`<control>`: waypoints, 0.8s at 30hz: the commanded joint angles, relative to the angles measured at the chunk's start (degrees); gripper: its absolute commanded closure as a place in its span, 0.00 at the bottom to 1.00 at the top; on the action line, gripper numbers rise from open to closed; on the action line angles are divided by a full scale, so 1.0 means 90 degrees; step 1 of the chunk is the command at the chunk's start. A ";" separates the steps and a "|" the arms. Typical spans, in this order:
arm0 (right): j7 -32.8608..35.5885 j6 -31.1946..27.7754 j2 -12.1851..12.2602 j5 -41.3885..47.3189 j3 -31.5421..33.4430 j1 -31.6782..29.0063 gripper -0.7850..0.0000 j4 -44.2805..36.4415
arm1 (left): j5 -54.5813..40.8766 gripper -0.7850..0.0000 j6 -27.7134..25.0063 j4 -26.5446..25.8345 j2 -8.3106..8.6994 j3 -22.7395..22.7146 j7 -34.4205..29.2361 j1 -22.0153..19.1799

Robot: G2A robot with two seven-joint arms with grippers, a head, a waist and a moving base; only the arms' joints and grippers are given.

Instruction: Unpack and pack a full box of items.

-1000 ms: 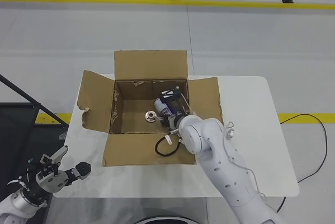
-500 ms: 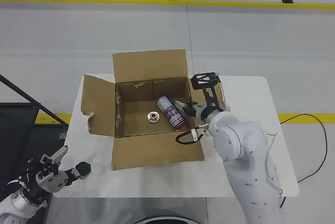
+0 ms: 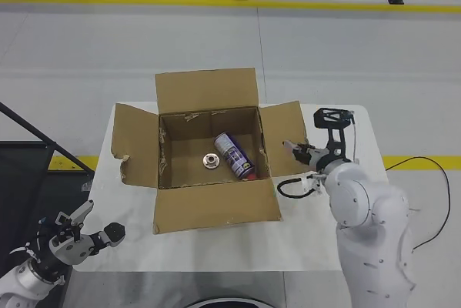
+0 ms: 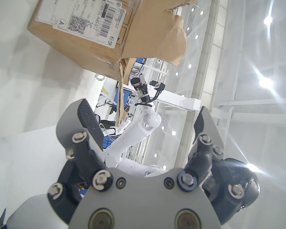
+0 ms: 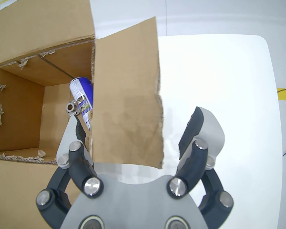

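Bright, ceiling-light glare, fisheye wrist views

White glossy arm [image 3: 365, 223], grey black-padded pincer [image 5: 136, 122]

Open cardboard box with two items inside.
The brown box [image 3: 215, 206] stands on the white desk [image 3: 345, 239] with all four flaps folded outward and its edges torn. On its floor a blue-and-white spray can [image 3: 234, 154] lies on its side near the right wall, and a small round metal hub [image 3: 209, 161] lies just beside it.
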 commanded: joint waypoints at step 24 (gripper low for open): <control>-0.0571 0.0375 0.0092 0.0607 0.0703 -0.0634 0.00 -0.0408 | 0.0763 0.22 -0.0449 -0.0238 -0.0016 0.1507 0.0328 -0.0373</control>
